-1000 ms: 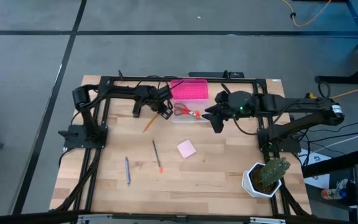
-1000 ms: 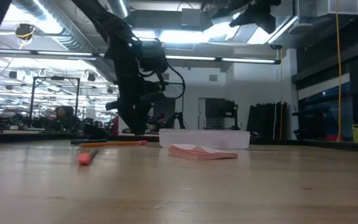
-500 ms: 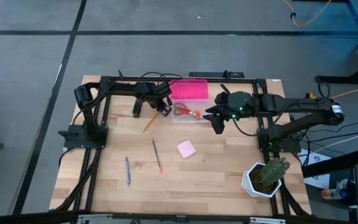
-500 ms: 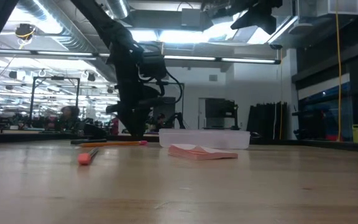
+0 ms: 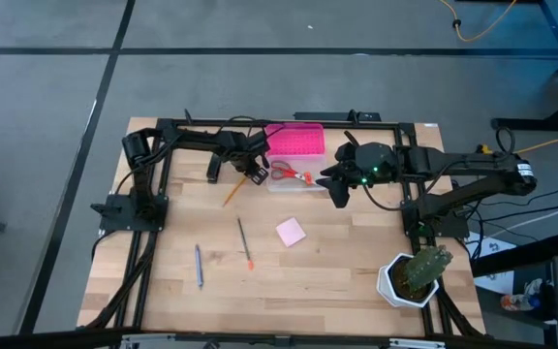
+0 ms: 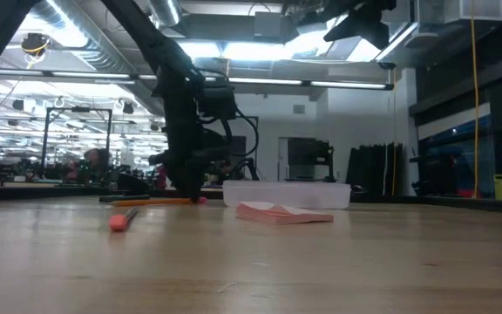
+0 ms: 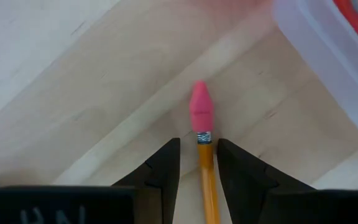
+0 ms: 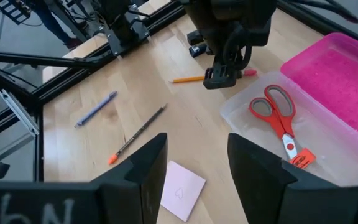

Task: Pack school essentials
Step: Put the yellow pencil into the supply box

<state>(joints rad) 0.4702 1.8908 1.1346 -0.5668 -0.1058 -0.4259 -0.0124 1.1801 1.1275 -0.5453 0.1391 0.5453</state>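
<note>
The left tool (image 5: 257,175) is down at the bench (image 5: 337,271) near its far edge, just beside the clear box (image 5: 294,181). In the left wrist view its 2 fingers (image 7: 166,165) stand narrowly apart on either side of the orange pencil (image 7: 207,180), close to the shaft but whether they press it I cannot tell; the pink eraser (image 7: 201,104) pokes out beyond the fingertips, with the box wall close ahead.

The right tool (image 5: 337,193) hangs above the bench at the other end of the box, its fingers (image 8: 145,163) partly open and holding nothing.

The red-handled scissors (image 5: 292,174) lie inside the box, with a small orange-red piece (image 8: 300,158) at their tip. The pink lid (image 5: 294,140) stands open against the far edge.

The pink notepad (image 5: 291,232) lies flat in mid-bench, apart from everything. A slim pen with an orange end (image 5: 244,242) and a bluish pen (image 5: 199,265) lie toward the near left, well apart from each other. A small black oblong item (image 5: 214,167) sits by the far rail.

The cactus pot (image 5: 413,276) occupies the near right corner. The near middle of the bench is bare wood.
</note>
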